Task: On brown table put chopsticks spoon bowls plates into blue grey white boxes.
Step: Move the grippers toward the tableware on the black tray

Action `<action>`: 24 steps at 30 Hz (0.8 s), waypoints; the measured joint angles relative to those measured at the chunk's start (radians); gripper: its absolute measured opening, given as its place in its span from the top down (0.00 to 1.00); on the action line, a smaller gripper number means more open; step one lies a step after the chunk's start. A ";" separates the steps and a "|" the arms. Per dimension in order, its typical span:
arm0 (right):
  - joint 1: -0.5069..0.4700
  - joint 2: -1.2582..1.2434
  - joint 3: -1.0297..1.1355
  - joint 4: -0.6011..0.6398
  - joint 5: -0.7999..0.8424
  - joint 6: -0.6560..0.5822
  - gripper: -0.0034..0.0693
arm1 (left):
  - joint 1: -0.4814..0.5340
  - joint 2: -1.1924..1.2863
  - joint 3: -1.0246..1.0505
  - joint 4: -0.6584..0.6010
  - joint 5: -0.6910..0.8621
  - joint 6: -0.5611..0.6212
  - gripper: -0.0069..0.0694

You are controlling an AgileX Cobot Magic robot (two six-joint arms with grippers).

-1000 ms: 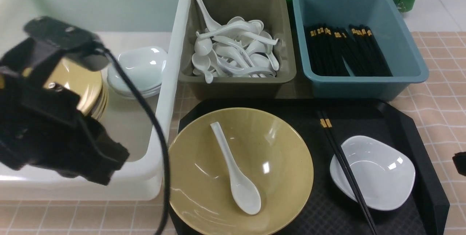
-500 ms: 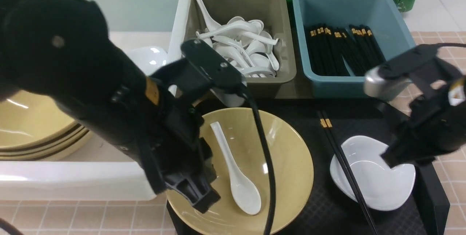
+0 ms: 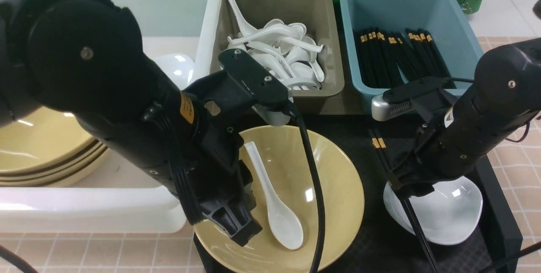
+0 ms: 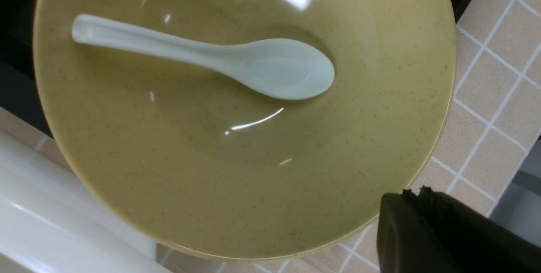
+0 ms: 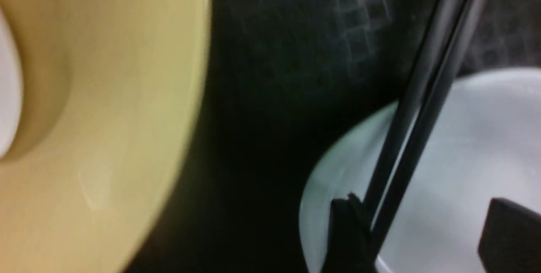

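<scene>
My right gripper (image 5: 422, 222), jaws apart, straddles the slim black chopsticks (image 5: 422, 108) lying across the glossy white dish (image 5: 477, 137). My left gripper (image 4: 418, 205) is closed.

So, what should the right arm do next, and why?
Probably close the right gripper on the chopsticks: its jaws stand open with the pair running between them, close to one side, resting across the white dish.

speckled olive-yellow bowl (image 3: 334, 188), white spoon (image 3: 279, 218), black chopsticks (image 3: 417, 227), white dish (image 3: 448, 214), black grid-textured tray (image 3: 380, 243), beige checked tablecloth (image 3: 515, 78)
</scene>
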 joint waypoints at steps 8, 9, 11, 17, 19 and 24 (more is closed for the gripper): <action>0.000 0.050 -0.004 0.004 -0.027 0.000 0.32 | 0.000 0.000 0.044 0.000 -0.045 0.000 0.90; 0.000 0.060 -0.005 0.004 -0.028 0.000 0.32 | 0.000 0.000 0.048 0.000 -0.045 0.000 0.90; 0.000 0.071 -0.007 0.004 -0.029 0.000 0.32 | 0.000 0.000 0.050 0.000 -0.045 0.000 0.90; 0.000 0.090 -0.008 0.004 -0.041 0.000 0.37 | 0.000 0.000 0.050 0.000 -0.047 0.000 0.90; 0.000 0.097 -0.008 0.004 -0.042 0.000 0.40 | 0.000 0.000 0.050 0.000 -0.046 0.000 0.90; 0.000 0.109 -0.009 0.004 -0.036 0.000 0.49 | 0.000 0.000 0.050 0.000 -0.038 0.000 0.90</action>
